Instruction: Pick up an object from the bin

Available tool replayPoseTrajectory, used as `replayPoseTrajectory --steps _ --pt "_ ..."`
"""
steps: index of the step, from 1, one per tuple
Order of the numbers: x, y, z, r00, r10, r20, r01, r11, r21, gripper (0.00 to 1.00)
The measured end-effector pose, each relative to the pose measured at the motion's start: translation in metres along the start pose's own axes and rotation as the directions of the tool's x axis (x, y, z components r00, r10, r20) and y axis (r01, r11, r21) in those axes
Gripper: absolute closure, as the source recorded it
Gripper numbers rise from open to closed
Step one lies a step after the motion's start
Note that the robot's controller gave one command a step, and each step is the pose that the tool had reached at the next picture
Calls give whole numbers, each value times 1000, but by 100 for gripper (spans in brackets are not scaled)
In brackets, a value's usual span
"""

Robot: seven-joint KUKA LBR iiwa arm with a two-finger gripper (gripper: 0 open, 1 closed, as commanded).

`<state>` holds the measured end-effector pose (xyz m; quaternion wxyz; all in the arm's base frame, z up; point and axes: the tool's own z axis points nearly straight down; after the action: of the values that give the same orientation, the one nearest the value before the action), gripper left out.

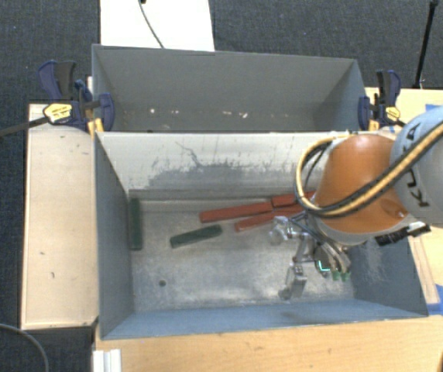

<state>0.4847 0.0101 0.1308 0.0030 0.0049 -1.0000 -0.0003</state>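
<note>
1. Red-brown flat stick, the shorter one [254, 222], lies on the floor of the grey metal bin [206, 285], right of the middle. Of the loose things, it is the one nearest the gripper [305, 274].
2. The gripper hangs just right of that stick's right end and a little nearer the front wall, over bare floor. Whether it is parted or clenched I cannot tell.
3. Above it sits the arm's rounded orange cover [353, 180], looped with black-and-yellow cable.
4. Just behind the short stick lies a longer red-brown stick [235, 211], nearly parallel to it. A third red-brown piece [284, 201] shows at the cover's edge.
5. Further left, a dark green stick [196, 236] lies tilted, near the red ones.
6. Furthest from the gripper, another dark green stick [135, 223] lies along the left wall, pointing front to back.
</note>
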Motion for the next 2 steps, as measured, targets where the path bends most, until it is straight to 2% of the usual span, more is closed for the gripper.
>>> replayPoseTrajectory --steps 1,2 --pt "-111 -4 61 994 -108 13 108 994 2 0" --pt "-104 52 27 989 -146 14 146 989 -1 0"
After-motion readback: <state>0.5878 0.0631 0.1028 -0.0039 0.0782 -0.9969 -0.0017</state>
